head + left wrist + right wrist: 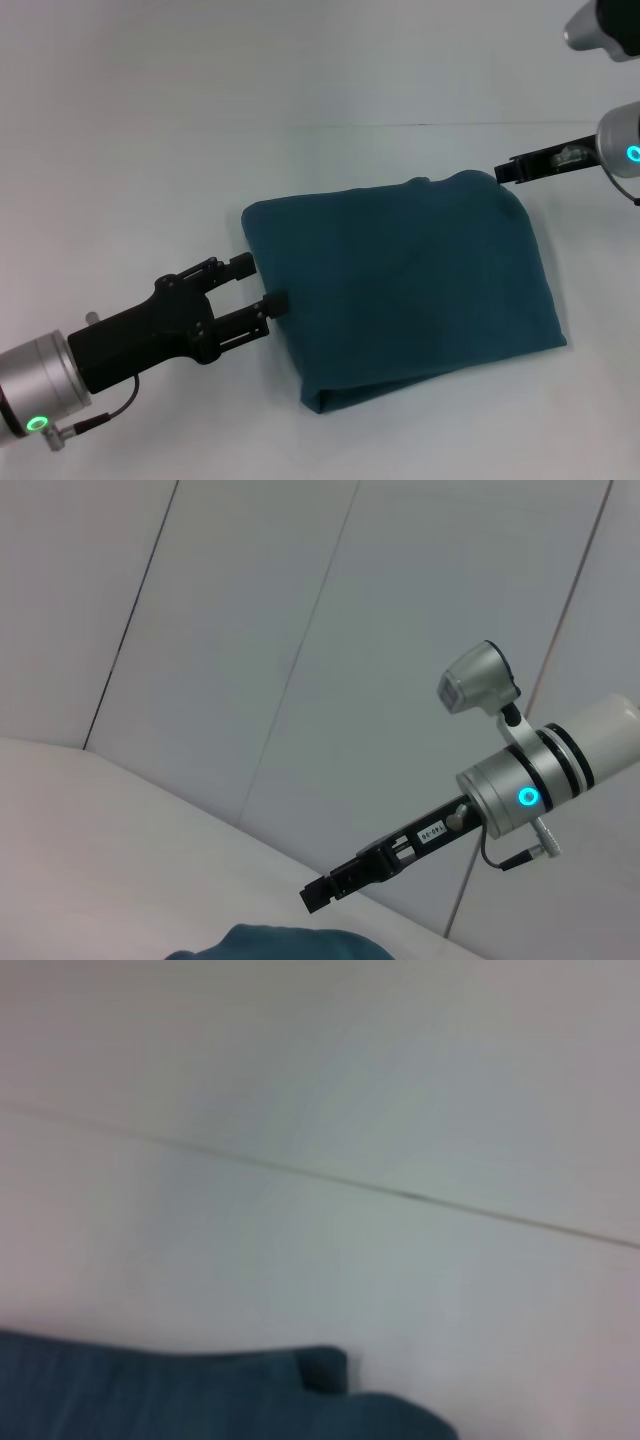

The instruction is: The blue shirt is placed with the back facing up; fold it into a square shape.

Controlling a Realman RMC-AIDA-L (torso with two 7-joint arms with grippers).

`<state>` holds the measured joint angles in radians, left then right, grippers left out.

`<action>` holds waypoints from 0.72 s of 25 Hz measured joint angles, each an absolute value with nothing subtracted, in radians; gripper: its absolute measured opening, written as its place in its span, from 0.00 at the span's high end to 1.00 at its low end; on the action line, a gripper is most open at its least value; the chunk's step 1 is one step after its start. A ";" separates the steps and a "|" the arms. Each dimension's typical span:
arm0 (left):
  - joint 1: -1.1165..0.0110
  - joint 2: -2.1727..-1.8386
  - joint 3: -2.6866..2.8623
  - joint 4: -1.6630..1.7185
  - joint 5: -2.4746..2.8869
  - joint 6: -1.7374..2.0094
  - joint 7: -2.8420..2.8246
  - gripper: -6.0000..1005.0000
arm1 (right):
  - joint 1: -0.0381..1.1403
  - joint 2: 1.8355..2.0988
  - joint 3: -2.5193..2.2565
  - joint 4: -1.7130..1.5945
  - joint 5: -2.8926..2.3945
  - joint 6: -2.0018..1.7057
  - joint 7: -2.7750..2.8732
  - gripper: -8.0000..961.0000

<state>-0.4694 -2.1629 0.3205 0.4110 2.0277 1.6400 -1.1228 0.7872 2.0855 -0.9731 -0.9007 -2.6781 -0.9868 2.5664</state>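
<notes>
One blue shirt (405, 285), folded to a rough square, centred on the white table (150, 170). Two grippers: left gripper (260, 283), jaws apart, just beside shirt edge at 9 o'clock; right gripper (505, 171) at 1 o'clock corner, jaws nearly closed.

From my station this reads as a robot lab or test cell, not a home. The table (130, 160) is a bare, plain white surface with nothing domestic on it. Behind it my left wrist camera shows a wall (300, 630) of flat pale panels with thin dark seams between them. The only furnishings are the machine's own: metal arm housings with glowing green and blue status rings (527, 798) and exposed cabling.
</notes>
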 joint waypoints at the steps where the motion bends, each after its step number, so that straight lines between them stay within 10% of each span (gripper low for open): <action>1: -0.469 -2.163 0.321 0.411 2.025 1.640 -1.123 0.24 | 0.787 2.085 -0.973 -0.901 -2.678 -0.987 2.566 0.80; 10: -0.473 -2.163 0.321 0.407 2.011 1.621 -1.123 0.24 | 0.755 2.086 -0.973 -0.947 -2.496 -1.074 2.477 0.37; 18: -0.472 -2.163 0.321 0.401 2.006 1.615 -1.123 0.24 | 0.714 2.060 -0.970 -0.871 -2.291 -1.116 2.380 0.51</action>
